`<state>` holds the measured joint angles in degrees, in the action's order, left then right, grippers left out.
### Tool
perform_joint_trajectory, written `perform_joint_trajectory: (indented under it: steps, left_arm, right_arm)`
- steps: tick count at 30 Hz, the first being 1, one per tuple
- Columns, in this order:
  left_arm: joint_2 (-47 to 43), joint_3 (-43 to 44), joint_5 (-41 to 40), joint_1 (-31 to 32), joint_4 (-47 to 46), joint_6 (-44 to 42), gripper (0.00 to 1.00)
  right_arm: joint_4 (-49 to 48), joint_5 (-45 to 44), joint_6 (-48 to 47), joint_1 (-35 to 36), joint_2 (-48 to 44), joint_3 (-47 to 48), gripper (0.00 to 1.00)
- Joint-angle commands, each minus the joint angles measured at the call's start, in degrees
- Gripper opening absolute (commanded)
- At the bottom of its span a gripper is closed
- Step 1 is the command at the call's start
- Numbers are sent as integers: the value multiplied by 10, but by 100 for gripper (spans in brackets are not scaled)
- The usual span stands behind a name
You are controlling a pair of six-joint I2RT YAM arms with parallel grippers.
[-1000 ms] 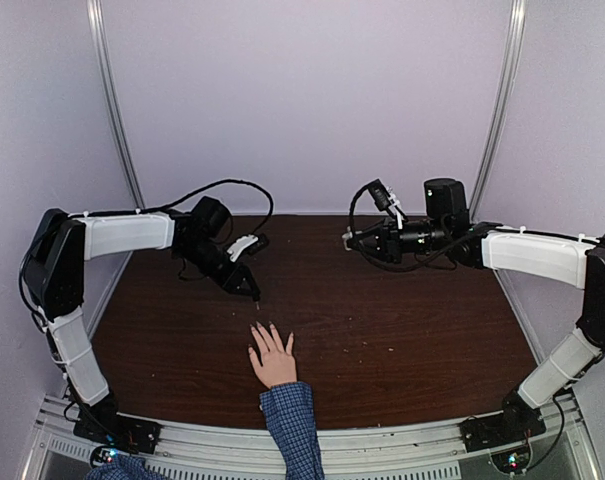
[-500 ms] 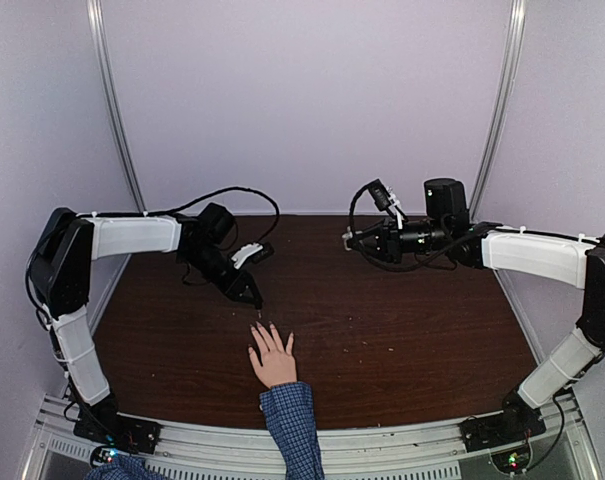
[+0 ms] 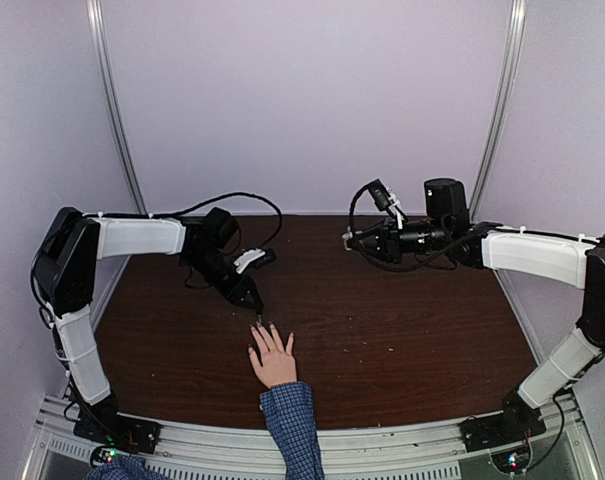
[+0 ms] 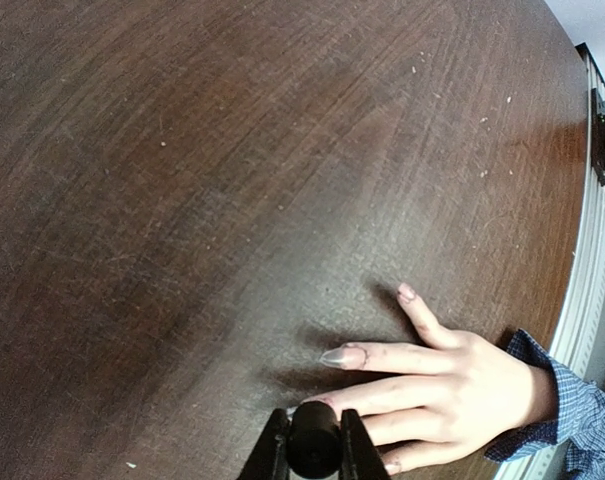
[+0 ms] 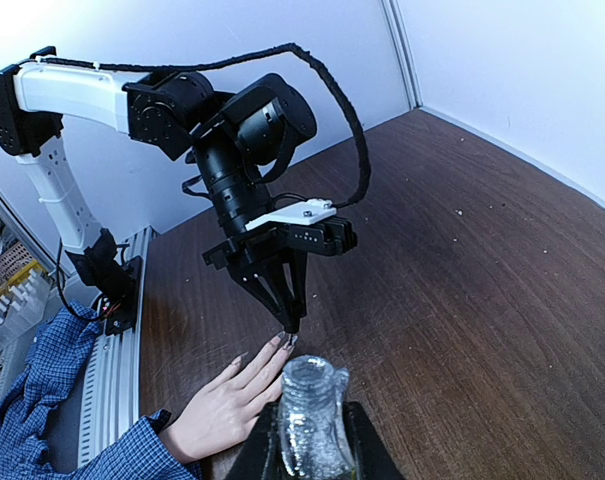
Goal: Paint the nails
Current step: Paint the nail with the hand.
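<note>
Reaching closer than a second ago, the left gripper, clamped on the black brush cap, is brought just above the nails of the hand laid flat on the table; a stroke looks imminent. The right gripper is kept closed on the polish bottle. Whether bristles touch cannot be made out.

The left arm and right arm share white shells on the long links and black joints. A black cable loops over the left wrist. The left gripper is black under a white screwed plate. Black bases sit at 7 and 5 o'clock.
</note>
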<state>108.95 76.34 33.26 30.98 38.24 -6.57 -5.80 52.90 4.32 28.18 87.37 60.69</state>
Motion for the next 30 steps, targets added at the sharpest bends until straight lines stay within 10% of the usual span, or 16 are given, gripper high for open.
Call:
perform_joint_trajectory:
  steps: [1, 30]
  left_arm:
    - [11, 3, -2, 2, 5, -7, 0]
    - [27, 18, -32, 2, 21, -7, 0]
  right_arm:
    - [-9, 5, -3, -6, -4, -6, 0]
    - [-13, 8, 1, -6, 0, -3, 0]
